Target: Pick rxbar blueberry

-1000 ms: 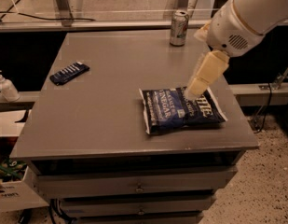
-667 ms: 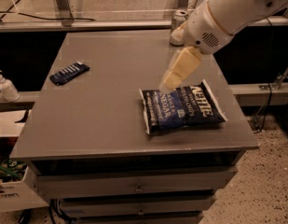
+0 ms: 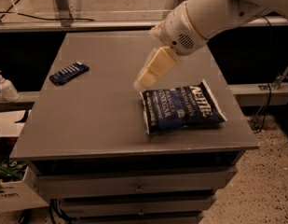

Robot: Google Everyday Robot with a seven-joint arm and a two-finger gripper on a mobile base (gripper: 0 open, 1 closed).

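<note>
One pump bottle (image 3: 4, 85) is standing beyond the table's (image 3: 101, 125) left edge. One rxbar (image 3: 69, 73) is lying flat on the table's left side, well apart from the gripper (image 3: 142, 80). That one gripper is hanging over mid-table, by the upper-left corner of one chip bag (image 3: 183, 108). Whether it is wide or narrow, I cannot tell.

Your arm (image 3: 213, 8) is a thick white tube with a dotted vent grille (image 3: 184, 41) near its wrist; your cream gripper (image 3: 141, 81) hangs just beside the chip bag (image 3: 181, 107).
</note>
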